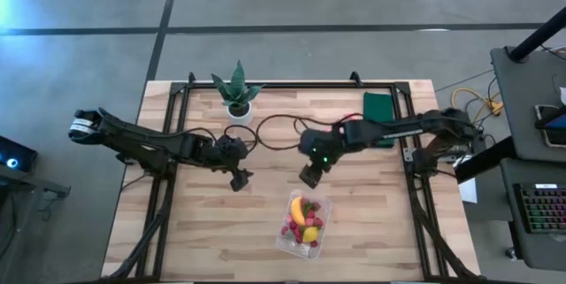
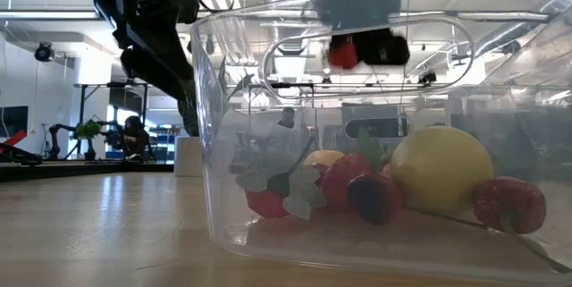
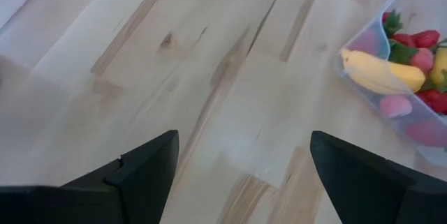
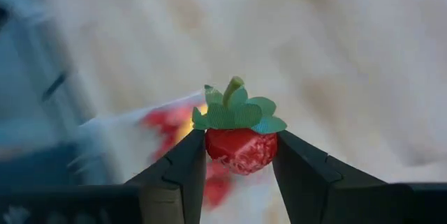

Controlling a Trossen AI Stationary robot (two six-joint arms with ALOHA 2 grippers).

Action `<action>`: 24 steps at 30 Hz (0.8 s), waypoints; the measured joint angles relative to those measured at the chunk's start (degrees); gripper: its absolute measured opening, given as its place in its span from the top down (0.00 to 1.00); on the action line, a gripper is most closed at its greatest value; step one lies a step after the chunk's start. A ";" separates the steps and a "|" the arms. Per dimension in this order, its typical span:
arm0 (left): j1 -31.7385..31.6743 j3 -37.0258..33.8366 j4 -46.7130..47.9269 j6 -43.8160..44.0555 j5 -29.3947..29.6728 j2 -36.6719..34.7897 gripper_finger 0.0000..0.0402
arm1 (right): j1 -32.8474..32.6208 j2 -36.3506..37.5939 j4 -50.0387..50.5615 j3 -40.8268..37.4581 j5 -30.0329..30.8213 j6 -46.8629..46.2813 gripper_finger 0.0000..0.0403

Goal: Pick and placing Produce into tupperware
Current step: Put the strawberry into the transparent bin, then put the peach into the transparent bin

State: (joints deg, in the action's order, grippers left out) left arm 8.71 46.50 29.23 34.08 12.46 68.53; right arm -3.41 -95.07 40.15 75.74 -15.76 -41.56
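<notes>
Right tool is pinching a red strawberry between its fingers, hanging just off the far end of the tupperware, whose long axis is running toward the counter's near edge. Left tool is waiting open and empty, farther off. Drop needs a short move nearward.

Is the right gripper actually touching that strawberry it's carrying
Touching. In the right wrist view, the right gripper has both fingers pressed against the sides of the strawberry, no gap showing.
</notes>
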 joint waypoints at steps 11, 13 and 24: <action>-0.01 -0.02 -1.76 0.12 0.11 0.00 0.23 | -13.26 -3.27 0.55 0.61 0.30 -3.08 0.53; -0.02 -0.02 -1.76 0.12 0.12 0.00 0.23 | -13.74 -3.25 0.26 1.34 3.15 -4.15 0.48; -0.32 -0.02 -1.78 0.10 -0.42 0.00 0.23 | -1.36 0.37 23.67 3.80 22.40 -12.81 0.33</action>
State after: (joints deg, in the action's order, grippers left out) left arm 8.39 46.48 27.45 34.17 12.04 68.53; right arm -4.77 -94.70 63.81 79.55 6.65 -54.38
